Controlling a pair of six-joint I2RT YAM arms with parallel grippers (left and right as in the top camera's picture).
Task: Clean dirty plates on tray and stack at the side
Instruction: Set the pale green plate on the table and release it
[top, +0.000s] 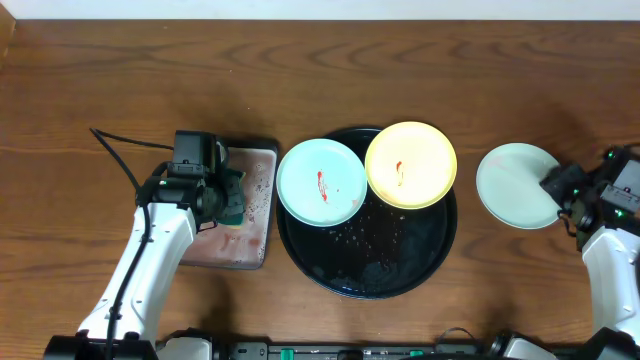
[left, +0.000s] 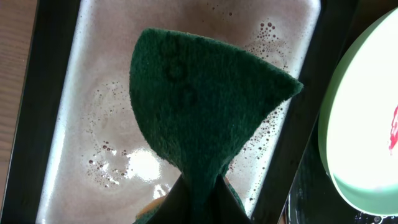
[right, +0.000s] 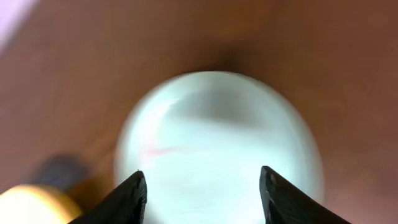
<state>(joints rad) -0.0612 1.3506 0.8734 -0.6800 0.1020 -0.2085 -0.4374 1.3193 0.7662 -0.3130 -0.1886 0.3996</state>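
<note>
While overhead shows the mint plate (top: 321, 182) and yellow plate (top: 411, 165), both red-smeared, on the black tray (top: 330, 270), the wrist views show the left tool (top: 228, 198) pinching a green sponge (left: 205, 106) and the right tool (right: 202, 193) spread wide above the 3rd plate (right: 217, 130) on the wooden worktop (top: 100, 80).

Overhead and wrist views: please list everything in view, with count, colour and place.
mint plates: two, pale mint; this one, with a red smear, lies on the round tray's left rim; the other is on the table to the right of that tray
yellow plate: one, pale yellow with a red smear, on the round tray's upper right
round tray: one, glossy black, wet, mid-table
rectangular tray: one, black-rimmed, pinkish and foamy inside, left of the round tray
sponge: one, dark green, over the rectangular tray
table: one, brown wood
left claw: one, black, shut on the sponge
right claw: one, black, open, over the right-hand mint plate
</note>
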